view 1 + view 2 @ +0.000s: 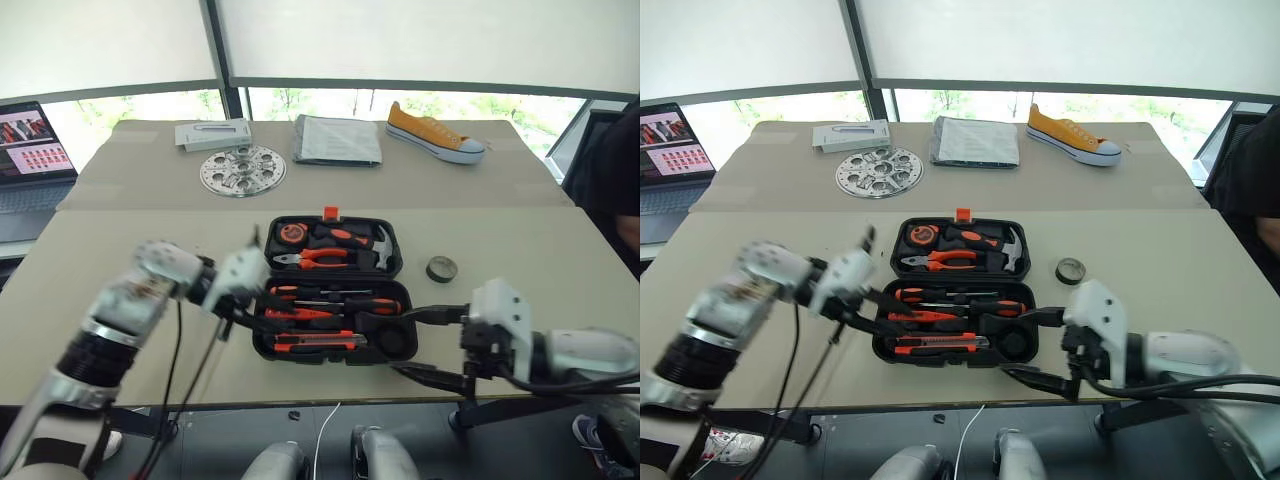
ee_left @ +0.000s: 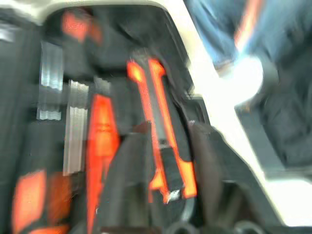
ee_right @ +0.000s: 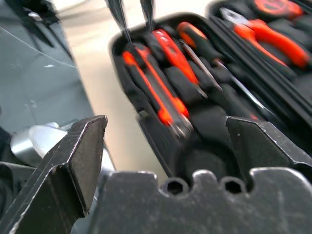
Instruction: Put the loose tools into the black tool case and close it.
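The black tool case (image 1: 322, 358) lies open at the table's middle, its orange latch on the far side. In its near half lie the loose tools: orange-and-black screwdrivers (image 1: 335, 298), a slim orange one (image 1: 300, 314) and the utility knife (image 1: 318, 342). The far half holds a tape measure (image 1: 292, 233), pliers (image 1: 315, 257) and a hammer (image 1: 376, 246). My left gripper (image 1: 898, 318) hovers over the near half's left end, fingers (image 3: 118, 14) slightly apart and empty, above the knife (image 2: 163, 146). By the near half's right end my right gripper (image 1: 400, 340) stands wide open and empty.
On the far table are a grey box (image 1: 213, 133), a round metal disc (image 1: 242, 170), a grey folded packet (image 1: 337, 138) and a yellow sneaker (image 1: 433, 133). A small black roll (image 1: 441, 268) lies right of the case. A laptop (image 1: 30, 150) stands left; a person (image 1: 615, 170) is at right.
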`<state>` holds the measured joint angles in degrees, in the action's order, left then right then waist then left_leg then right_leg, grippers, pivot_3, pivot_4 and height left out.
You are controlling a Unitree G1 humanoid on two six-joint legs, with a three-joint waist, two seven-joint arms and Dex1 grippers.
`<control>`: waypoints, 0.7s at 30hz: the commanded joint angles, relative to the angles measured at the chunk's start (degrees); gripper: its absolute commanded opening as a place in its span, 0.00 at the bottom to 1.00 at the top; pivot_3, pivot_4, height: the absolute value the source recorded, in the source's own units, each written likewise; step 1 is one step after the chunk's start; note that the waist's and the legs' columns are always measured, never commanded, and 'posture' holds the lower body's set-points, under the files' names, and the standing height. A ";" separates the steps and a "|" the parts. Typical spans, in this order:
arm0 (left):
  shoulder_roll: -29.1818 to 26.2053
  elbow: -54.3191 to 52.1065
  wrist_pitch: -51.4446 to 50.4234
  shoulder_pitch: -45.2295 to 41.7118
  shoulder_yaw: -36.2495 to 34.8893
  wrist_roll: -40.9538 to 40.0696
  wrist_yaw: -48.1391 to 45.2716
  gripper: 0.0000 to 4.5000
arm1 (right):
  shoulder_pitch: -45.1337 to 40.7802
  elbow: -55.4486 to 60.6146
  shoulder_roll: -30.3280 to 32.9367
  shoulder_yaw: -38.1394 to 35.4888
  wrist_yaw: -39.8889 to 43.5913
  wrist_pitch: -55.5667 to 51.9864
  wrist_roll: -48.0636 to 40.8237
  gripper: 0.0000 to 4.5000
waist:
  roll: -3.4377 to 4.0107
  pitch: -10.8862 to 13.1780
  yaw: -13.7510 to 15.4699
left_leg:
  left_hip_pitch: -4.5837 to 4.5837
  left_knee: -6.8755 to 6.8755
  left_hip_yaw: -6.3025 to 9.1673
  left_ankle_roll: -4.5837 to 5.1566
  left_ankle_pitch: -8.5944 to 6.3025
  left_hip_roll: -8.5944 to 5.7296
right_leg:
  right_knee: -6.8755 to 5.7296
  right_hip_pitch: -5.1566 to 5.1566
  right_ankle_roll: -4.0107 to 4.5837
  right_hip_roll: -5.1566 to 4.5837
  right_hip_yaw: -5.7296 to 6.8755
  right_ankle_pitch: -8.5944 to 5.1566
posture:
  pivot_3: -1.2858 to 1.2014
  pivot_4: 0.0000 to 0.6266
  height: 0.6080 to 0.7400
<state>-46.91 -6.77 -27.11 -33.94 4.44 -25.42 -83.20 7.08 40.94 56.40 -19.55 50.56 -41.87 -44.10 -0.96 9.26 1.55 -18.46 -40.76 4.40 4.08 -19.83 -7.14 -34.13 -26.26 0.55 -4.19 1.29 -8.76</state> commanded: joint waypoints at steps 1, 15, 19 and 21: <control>-0.86 -3.08 -6.55 1.32 -6.73 -6.41 4.25 0.71 | 3.94 -5.61 3.07 -8.50 5.77 2.75 3.51 1.00 | 0.01 0.00 -0.07 | 0.04 0.02 -0.01 -0.01 -0.01 -0.01 | 0.01 0.05 0.00 -0.01 -0.01 0.00 | 0.52 0.24 1.00; -1.38 -6.59 -8.82 1.36 -5.53 -10.84 4.70 0.99 | -31.68 -43.73 -0.67 19.84 7.50 12.60 25.36 1.00 | 0.04 0.03 -2.05 | 0.05 0.06 -0.13 -0.12 -0.01 0.06 | -0.04 -0.03 0.09 -0.04 -0.29 0.03 | 0.52 0.24 1.00; -1.42 -6.58 -5.83 2.44 -4.39 -8.93 4.63 0.99 | -40.41 -54.72 -6.46 26.86 5.24 17.55 33.23 1.00 | 0.06 0.04 -1.98 | 0.00 0.07 -0.11 -0.10 0.00 0.04 | -0.02 -0.09 0.09 -0.05 -0.26 0.03 | 0.52 0.24 1.00; -1.47 -6.77 -5.70 2.76 -4.26 -9.01 4.65 0.99 | -43.13 -59.38 -8.43 28.63 4.89 19.92 35.92 1.00 | 0.07 0.05 -1.79 | -0.02 0.05 -0.12 -0.08 0.01 0.00 | -0.01 -0.10 0.09 -0.08 -0.25 0.03 | 0.52 0.24 1.00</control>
<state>-47.92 -12.20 -33.84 -30.96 0.72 -34.18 -78.37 -33.93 -15.51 48.02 8.89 56.06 -25.10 -10.87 -0.89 9.31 -0.24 -18.50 -40.70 4.29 4.00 -19.82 -7.15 -34.15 -26.38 0.64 -4.28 1.07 -8.72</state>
